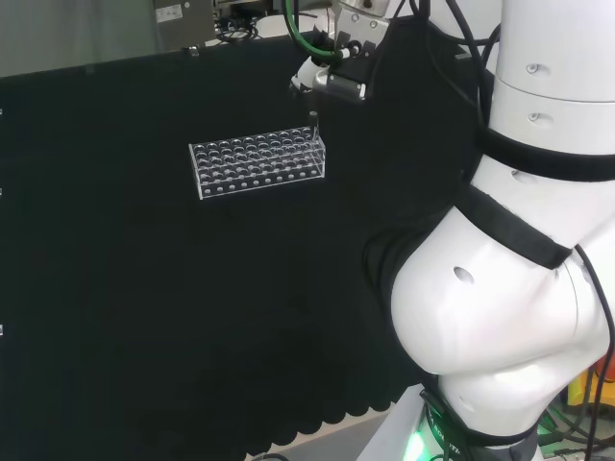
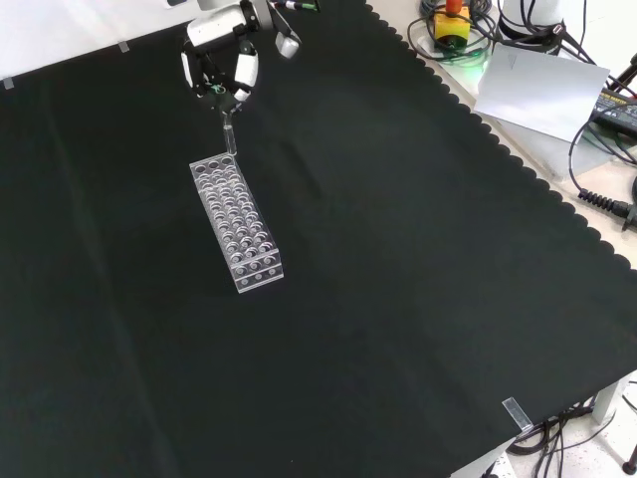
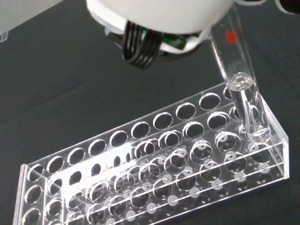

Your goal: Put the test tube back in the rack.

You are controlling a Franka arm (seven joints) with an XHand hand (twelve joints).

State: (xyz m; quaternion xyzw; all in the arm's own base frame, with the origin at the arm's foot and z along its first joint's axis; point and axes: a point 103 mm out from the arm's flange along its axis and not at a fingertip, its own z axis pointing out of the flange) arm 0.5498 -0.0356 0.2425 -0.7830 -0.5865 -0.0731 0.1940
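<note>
Held near its top by the robot hand (image 2: 221, 62), fingers pinched on it — clear glass test tube (image 3: 241, 89), tip just above one end of the clear plastic rack (image 2: 237, 223) near the bench's far edge in front view. Light, slippery, fragile — best gripped high.

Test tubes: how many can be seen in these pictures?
1. The test tube is held by the hand, its tip just above one end of the rack.
</note>
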